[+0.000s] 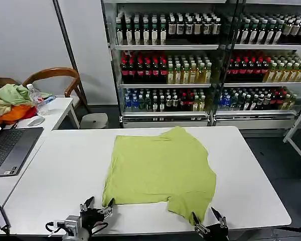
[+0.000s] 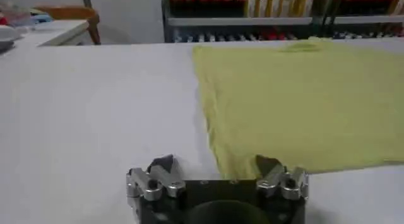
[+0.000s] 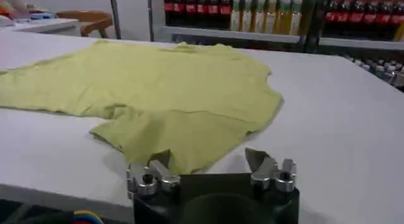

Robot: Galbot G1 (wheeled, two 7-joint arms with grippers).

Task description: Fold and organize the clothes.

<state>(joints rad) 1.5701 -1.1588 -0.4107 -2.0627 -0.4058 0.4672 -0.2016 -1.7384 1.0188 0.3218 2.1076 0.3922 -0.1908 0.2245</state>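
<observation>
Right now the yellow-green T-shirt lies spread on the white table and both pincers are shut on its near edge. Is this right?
Not quite. The T-shirt does lie spread on the white table, but the left pincer and right pincer are open at its near edge, gripping nothing, as both wrist views show.
</observation>
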